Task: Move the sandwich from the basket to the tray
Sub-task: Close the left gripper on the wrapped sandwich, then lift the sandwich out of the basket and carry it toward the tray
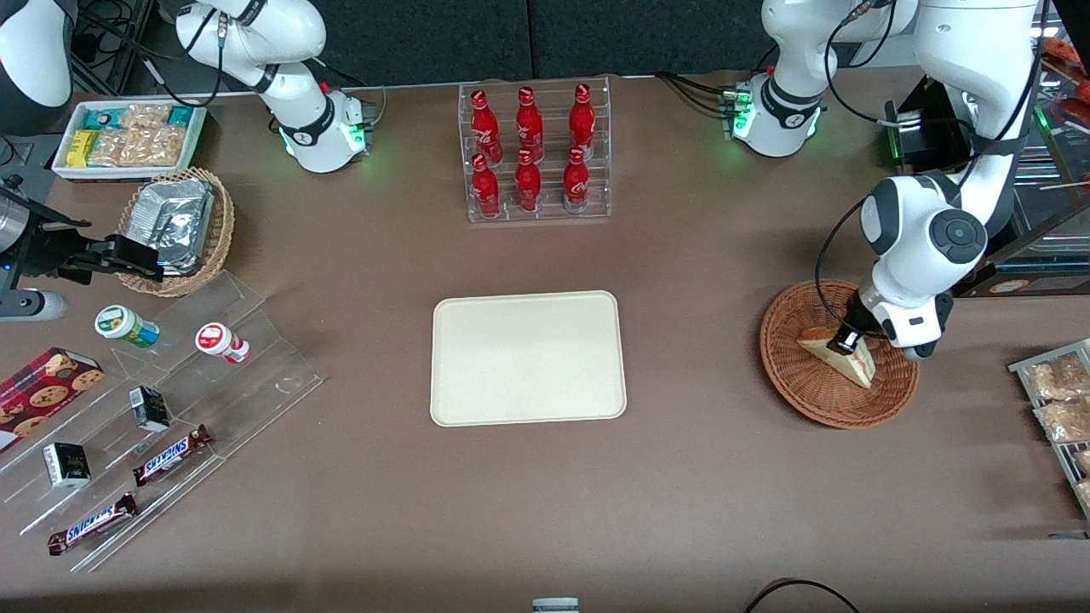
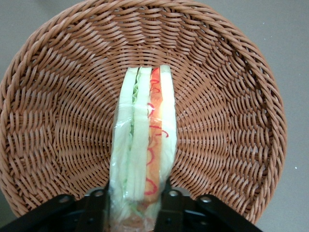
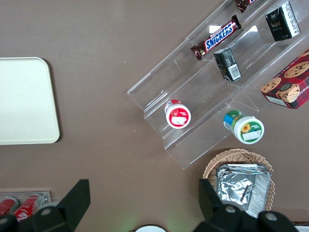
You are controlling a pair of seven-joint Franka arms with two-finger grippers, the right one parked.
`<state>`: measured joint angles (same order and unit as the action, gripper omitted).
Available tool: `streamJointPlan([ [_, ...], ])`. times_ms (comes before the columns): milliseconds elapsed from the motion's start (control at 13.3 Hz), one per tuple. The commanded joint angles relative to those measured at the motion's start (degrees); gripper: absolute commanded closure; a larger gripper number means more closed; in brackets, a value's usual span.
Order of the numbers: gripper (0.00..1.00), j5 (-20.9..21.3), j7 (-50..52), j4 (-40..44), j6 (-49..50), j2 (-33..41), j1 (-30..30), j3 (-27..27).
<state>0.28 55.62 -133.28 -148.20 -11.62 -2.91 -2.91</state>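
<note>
One sandwich [image 2: 143, 145] stands on edge in the basket [image 2: 58, 111], its near end btwn the closing fingers [image 2: 96, 205] of the gripper [image 2: 133, 208], one pad toward each bread face. One tray [image 1: 528, 358] lies bare in the middle of the table. Six red bottles [image 1: 530, 149] in a clear rack.

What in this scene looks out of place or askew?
Nothing looks spilled or damaged. The sandwich stands on edge in the basket rather than flat, and the gripper is just closing on its end. The tray lies bare and square.
</note>
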Motion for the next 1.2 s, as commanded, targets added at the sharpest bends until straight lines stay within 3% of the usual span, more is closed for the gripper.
streamJointPlan([
  [0, 0.91, -0.37, 0.81, -0.14, -0.51, 0.81, -0.51, -0.17],
  [226, 0.89, 0.77, 0.46, 1.17, 3.86, 4.57, -1.91, 0.18],
  [602, 0.89, 2.45, 0.81, 12.4, 26.43, 11.0, -6.92, 1.59],
  [827, 0.89, 2.18, 0.1, 23.73, 39.62, 8.73, -11.31, 5.71],
  [977, 0.85, 1.74, 0.89, 28.93, 41.42, 5.83, -15.7, 8.09],
  [1128, 0.91, 1.92, 3.42, 33.67, 41.42, 1.89, -21.49, 8.89],
])
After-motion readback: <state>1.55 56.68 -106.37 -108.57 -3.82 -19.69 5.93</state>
